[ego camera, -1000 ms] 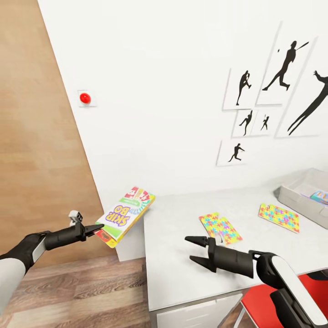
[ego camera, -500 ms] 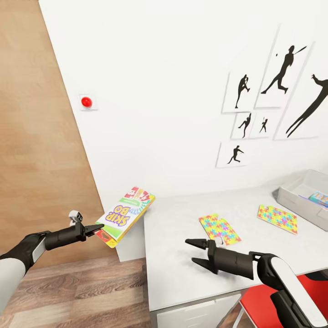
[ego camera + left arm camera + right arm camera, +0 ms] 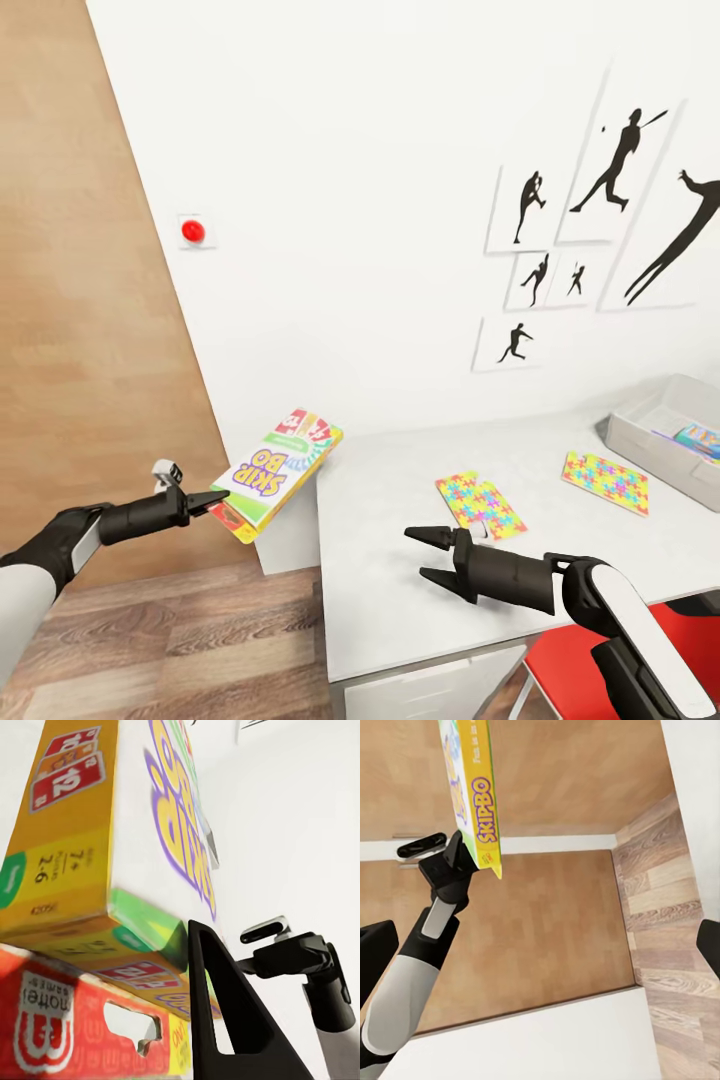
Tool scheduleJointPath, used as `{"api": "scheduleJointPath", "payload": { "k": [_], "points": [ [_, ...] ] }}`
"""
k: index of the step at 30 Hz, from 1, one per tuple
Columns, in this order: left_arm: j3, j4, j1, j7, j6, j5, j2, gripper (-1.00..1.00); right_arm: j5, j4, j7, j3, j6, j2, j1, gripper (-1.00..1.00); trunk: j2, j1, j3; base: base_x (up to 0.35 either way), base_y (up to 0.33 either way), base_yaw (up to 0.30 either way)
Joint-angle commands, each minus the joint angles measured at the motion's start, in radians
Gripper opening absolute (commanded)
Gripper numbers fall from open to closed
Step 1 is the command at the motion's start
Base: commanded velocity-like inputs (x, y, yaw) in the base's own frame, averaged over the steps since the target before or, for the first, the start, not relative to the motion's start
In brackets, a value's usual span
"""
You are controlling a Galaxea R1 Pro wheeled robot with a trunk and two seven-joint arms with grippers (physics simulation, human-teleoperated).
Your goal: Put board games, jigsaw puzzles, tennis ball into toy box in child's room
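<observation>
My left gripper is shut on the near corner of a Skip-Bo board game box, held tilted in the air just left of the white table. The right wrist view shows that box edge-on with the left gripper under it. My right gripper is open over the table's front part, holding nothing. Two colourful jigsaw puzzles lie flat on the table. The grey toy box stands at the table's right end with a colourful item inside.
A white wall with black silhouette posters and a red button runs behind the table. A red chair stands at the table's front right. Wooden floor lies to the left.
The whole view has drifted slightly, so the camera moved. Both arms keep nearly the same pose and the left gripper still holds the box.
</observation>
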Motion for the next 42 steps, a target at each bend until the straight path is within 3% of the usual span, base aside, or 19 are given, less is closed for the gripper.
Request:
{"api": "scheduleJointPath", "payload": {
  "k": [1,10,15,19,23,42],
  "points": [
    [0.000,-0.002,-0.001,-0.004,0.011,-0.002,-0.001,-1.00,-0.010,-0.001,-0.010,0.001,0.000,-0.001,-0.001,1.00,0.006,-0.004,0.002,0.000,0.000,0.000],
    [-0.005,-0.004,-0.001,-0.004,0.011,-0.002,-0.002,-1.00,-0.004,-0.001,-0.012,0.012,0.000,0.002,-0.001,1.00,0.069,-0.038,0.037,0.000,0.000,-0.047],
    [-0.006,-0.004,-0.001,-0.004,0.011,-0.002,-0.002,-1.00,0.058,-0.001,-0.012,0.021,0.000,0.026,-0.001,1.00,0.104,-0.057,0.060,0.000,0.000,-0.112],
    [-0.007,-0.004,-0.001,-0.004,0.011,-0.001,-0.002,-1.00,0.078,-0.001,-0.011,0.020,0.000,0.045,-0.001,1.00,0.132,-0.073,0.078,0.000,0.000,-0.129],
    [-0.006,-0.004,-0.001,-0.004,0.011,0.000,-0.001,-1.00,0.080,-0.001,-0.010,0.022,0.000,0.049,-0.001,1.00,0.132,-0.073,0.084,0.000,0.000,-0.142],
    [-0.006,-0.006,0.000,-0.004,0.010,-0.001,-0.006,-1.00,0.082,-0.001,-0.012,0.020,-0.001,0.050,-0.001,1.00,0.251,-0.138,0.165,0.000,0.000,-0.144]
  ]
}}
